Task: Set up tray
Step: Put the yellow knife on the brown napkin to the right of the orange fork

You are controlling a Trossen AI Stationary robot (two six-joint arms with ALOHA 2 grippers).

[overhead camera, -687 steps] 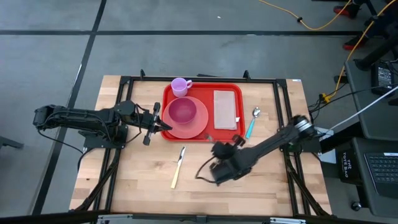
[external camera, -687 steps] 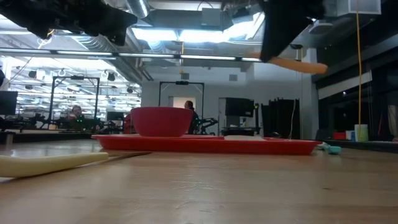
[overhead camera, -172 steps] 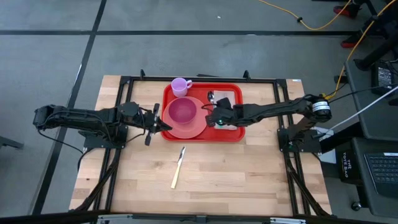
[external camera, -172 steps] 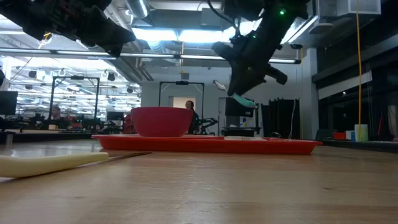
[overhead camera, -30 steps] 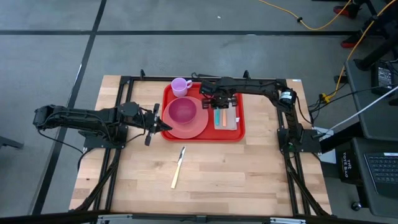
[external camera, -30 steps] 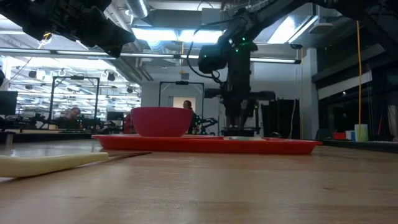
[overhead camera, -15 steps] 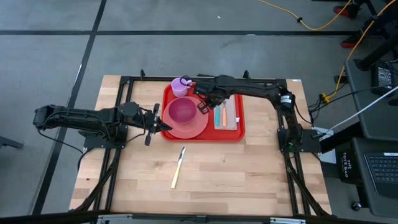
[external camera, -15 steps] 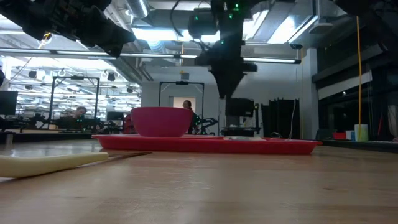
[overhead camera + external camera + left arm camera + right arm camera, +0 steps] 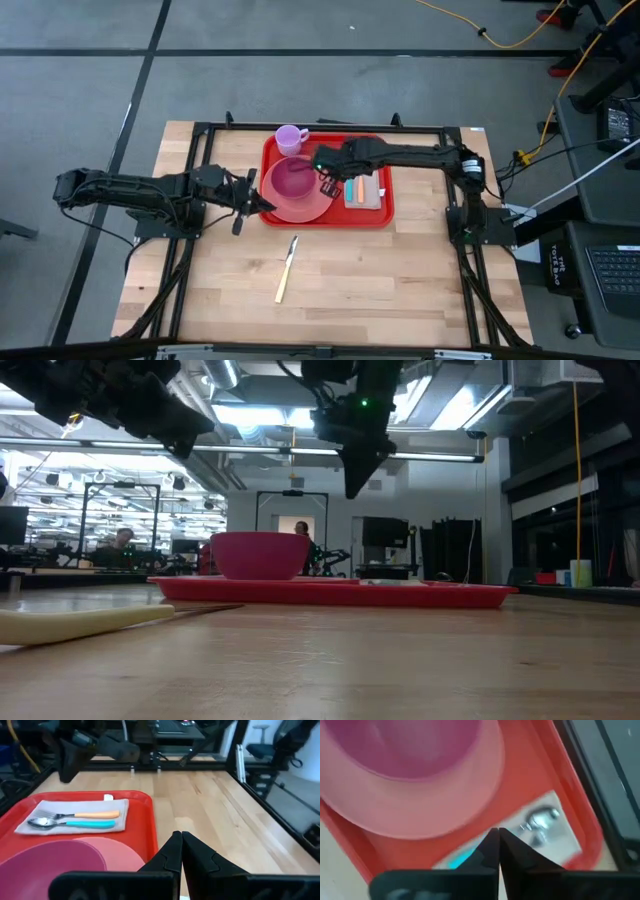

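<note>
Tray, lying at the table's far middle, looks to me stiff and light, best gripped by its rim, while right gripper above it and left gripper beside it are both clenched empty.

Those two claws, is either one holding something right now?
No. The right gripper hangs shut and empty above the tray; the left gripper is shut with nothing between its fingers.

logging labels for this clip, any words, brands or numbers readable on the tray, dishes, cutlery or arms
None can be read.
The tray, plate, bowl, cup, napkin, fork and spoon show no print.
A small white tag at the napkin's edge is too small to read.
</note>
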